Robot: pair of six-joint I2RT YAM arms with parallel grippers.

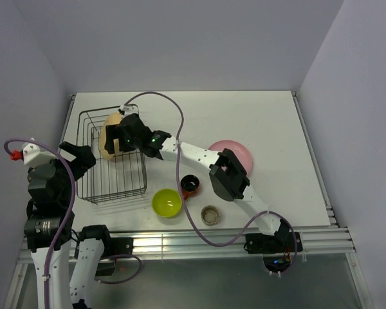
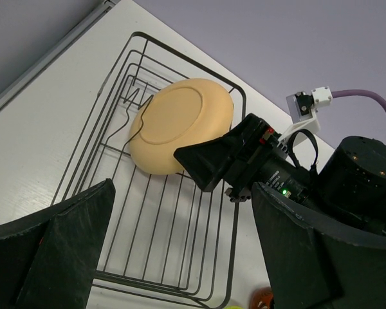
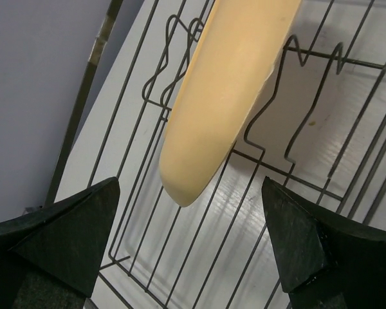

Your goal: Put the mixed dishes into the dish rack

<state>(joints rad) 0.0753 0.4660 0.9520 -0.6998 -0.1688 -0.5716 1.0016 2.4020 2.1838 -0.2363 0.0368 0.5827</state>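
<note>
The yellow-orange plate (image 2: pixel 180 125) stands on edge in the black wire dish rack (image 1: pixel 116 198), leaning against the upright prongs (image 3: pixel 270 106). Its rim (image 3: pixel 225 84) shows close up in the right wrist view. My right gripper (image 1: pixel 118 136) is open just above the plate, its fingers (image 3: pixel 58 232) apart and touching nothing. My left gripper (image 1: pixel 80 156) is open and empty over the rack's near left side (image 2: pixel 235 212). The pink plate (image 1: pixel 237 154), lime-green bowl (image 1: pixel 166 202), red-orange mug (image 1: pixel 190 185) and grey-beige cup (image 1: pixel 210 214) lie on the table right of the rack.
The right arm (image 1: pixel 228 177) stretches across the table from its base at the near right edge, passing behind the mug and over part of the pink plate. Walls close the table at the back and both sides.
</note>
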